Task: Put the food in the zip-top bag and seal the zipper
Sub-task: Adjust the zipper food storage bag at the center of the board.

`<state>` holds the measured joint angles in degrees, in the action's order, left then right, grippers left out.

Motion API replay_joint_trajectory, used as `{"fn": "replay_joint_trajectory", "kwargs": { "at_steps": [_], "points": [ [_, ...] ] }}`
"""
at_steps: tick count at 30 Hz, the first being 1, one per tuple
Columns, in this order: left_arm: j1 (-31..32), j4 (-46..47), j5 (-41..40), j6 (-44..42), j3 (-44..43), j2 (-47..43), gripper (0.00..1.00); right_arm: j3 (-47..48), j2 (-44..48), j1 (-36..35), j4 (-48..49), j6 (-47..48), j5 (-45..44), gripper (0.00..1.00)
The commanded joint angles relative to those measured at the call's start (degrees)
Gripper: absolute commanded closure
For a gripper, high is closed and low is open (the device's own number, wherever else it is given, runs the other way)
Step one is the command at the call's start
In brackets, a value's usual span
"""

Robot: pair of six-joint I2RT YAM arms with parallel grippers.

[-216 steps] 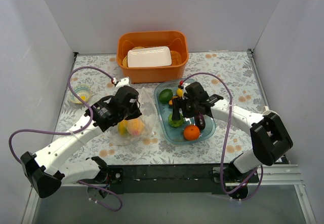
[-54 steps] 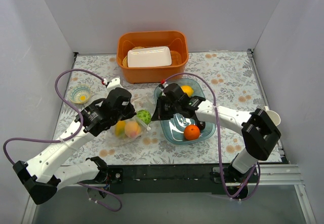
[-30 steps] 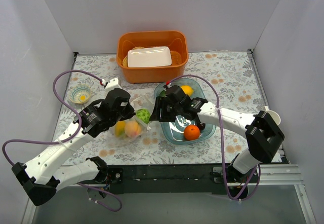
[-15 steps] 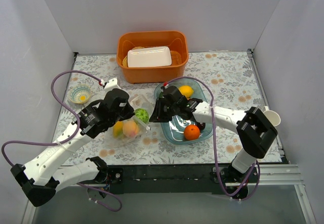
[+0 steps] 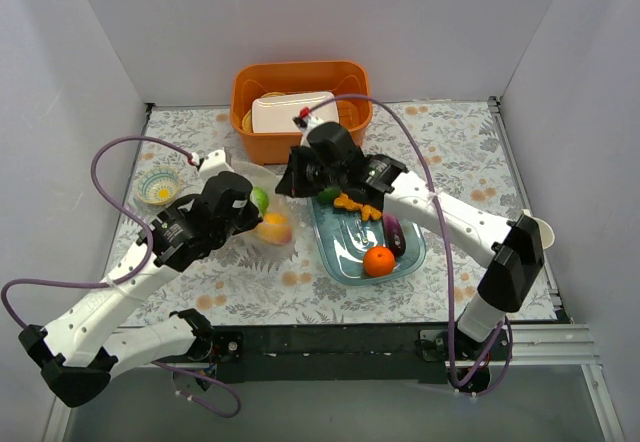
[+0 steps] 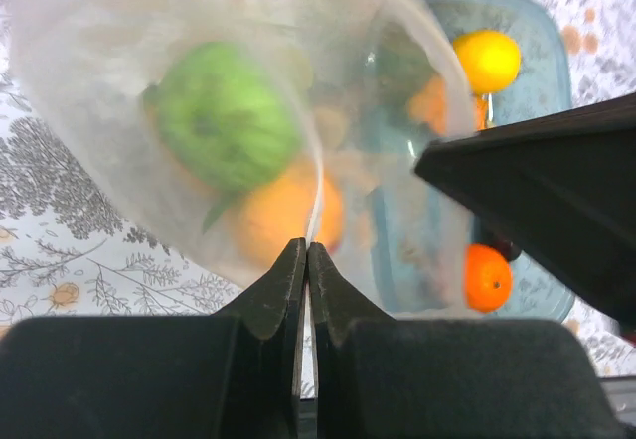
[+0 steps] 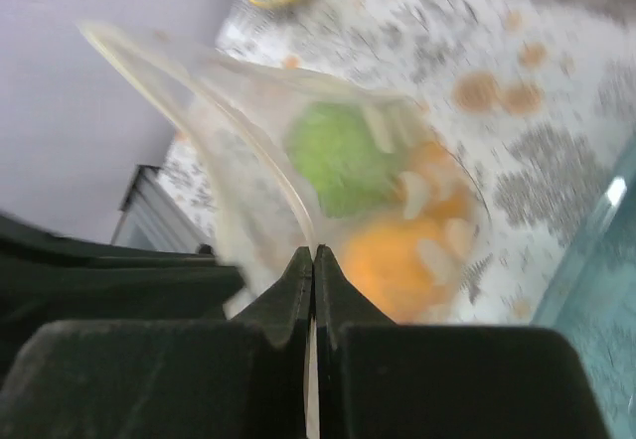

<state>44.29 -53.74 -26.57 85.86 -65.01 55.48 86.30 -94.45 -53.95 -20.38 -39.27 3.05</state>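
Both claws are busy here. Your left gripper (image 6: 306, 250) is pinched tight on the whitish zipper strip (image 6: 316, 181) of the clear crinkly zip-top bag (image 5: 268, 214), and your right gripper (image 7: 314, 252) is clamped closed on that same strip from the other side. The bag hangs between them just to the left of the clear blue rigid tray (image 5: 416, 254), with a green toy fruit (image 6: 224, 116) and a yellow-orange toy fruit (image 6: 283, 213) sagging in its belly.

Watch the load: those are thin pinches on a slick edge, and I'd judge that a sharp pull apart, or a swing of the fruit, could slip the strip out of one claw and dump the bag. Run the zipper shut now and you lock out what's left — a round orange citrus (image 5: 378, 260), a purple eggplant (image 5: 393, 234) and a yellow citrus (image 6: 487, 60) sit in the tray.

Around you, the orange plastic bin (image 5: 240, 97) with its white rectangular tray (image 5: 292, 112) sits right behind the blue tray, and a small patterned bowl (image 5: 158, 187) lies well off to its left. Your right arm lies across the tray's far end, over that food — and with neither claw free, nothing can fetch it.
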Motion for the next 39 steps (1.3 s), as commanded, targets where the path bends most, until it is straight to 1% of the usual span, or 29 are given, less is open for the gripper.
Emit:
{"fn": "replay_joint_trajectory", "kwargs": {
  "at_steps": [1,2,3,4,5,6,7,8,14,15,16,21,22,25,27,28,31,33,36,39],
  "points": [
    [-0.26,-3.21,-9.35,1.23,-7.92,0.76,1.0,20.85,-5.63,-1.85,-12.1,10.34,-1.81,0.99],
    [-0.35,-4.87,-10.69,2.02,-10.2,1.11,1.0,23.8,-7.48,-2.03,-15.88,10.44,-6.26,0.99],
    [-0.43,-5.58,-12.09,2.11,-11.0,1.73,1.0,26.09,-9.67,-2.55,-20.53,10.7,-7.52,0.99],
    [-0.44,-6.2,-13.15,2.29,-11.62,1.91,1.0,26.72,-9.96,-2.65,-20.75,10.96,-7.79,0.99],
    [-0.61,-6.73,-14.64,2.55,-12.32,1.91,1.0,24.81,-9.52,-2.73,-20.14,11.05,-6.92,0.99],
    [-0.7,-7.26,-14.83,2.47,-12.85,1.73,1.0,22.7,-7.69,-2.91,-15.96,10.71,-6.31,0.99],
    [-0.79,-7.43,-14.74,2.38,-12.86,1.56,1.0,20.51,-6.46,-2.91,-14.18,10.35,-5.69,0.99],
    [-0.87,-7.52,-14.74,2.46,-12.77,1.3,1.0,16.4,-5.49,-2.91,-12.42,9.22,-5.42,0.99],
    [-1.14,-10.86,-16.32,4.05,-12.51,0.33,1.0,11.53,-2.84,-3.0,-8.45,6.93,-3.5,0.99],
    [-1.14,-11.04,-16.41,4.22,-12.42,0.07,1.0,9.43,-2.23,-3.0,-7.49,5.88,-3.49,0.99],
    [-1.14,-10.87,-16.41,4.05,-11.72,-0.11,1.0,8.28,-2.05,-2.91,-6.61,5.43,-1.49,0.99],
    [-1.4,-10.34,-15.09,3.78,-8.65,0.59,1.0,-0.94,0.32,-2.91,-0.81,2.18,-0.41,0.99],
    [-1.49,-10.16,-14.31,3.52,-7.94,0.68,1.0,-4.53,0.67,-2.91,0.42,0.87,-0.15,0.99],
    [-2.28,-9.11,-12.64,3.17,-5.57,1.29,1.0,-9.9,2.43,-2.91,3.68,-0.72,-0.06,0.99],
    [-3.24,-7.18,-10.97,1.24,-4.51,1.91,1.0,-12.11,3.22,-2.91,5.52,-2.13,-0.67,0.99],
    [-4.73,-6.3,-9.92,0.02,-4.16,2.26,1.0,-13.08,3.4,-2.91,6.4,-2.74,-0.76,0.99],
    [-8.42,-2.96,-4.12,-3.94,-3.1,4.27,1.0,-17.04,3.58,-2.91,10.61,-5.11,0.64,0.99],
    [-9.05,-1.46,-0.6,-5.18,-2.75,5.33,1.0,-18.19,3.14,-3.0,11.41,-6.52,1.08,0.99],
    [-9.05,0.73,4.14,-6.49,-1.7,6.3,1.0,-18.36,3.22,-3.09,10.98,-6.35,-0.05,0.92],
    [-9.05,3.54,8.71,-7.99,-0.38,5.69,1.0,-18.45,5.24,-3.09,9.66,-4.6,-2.78,0.79]
  ]
}}
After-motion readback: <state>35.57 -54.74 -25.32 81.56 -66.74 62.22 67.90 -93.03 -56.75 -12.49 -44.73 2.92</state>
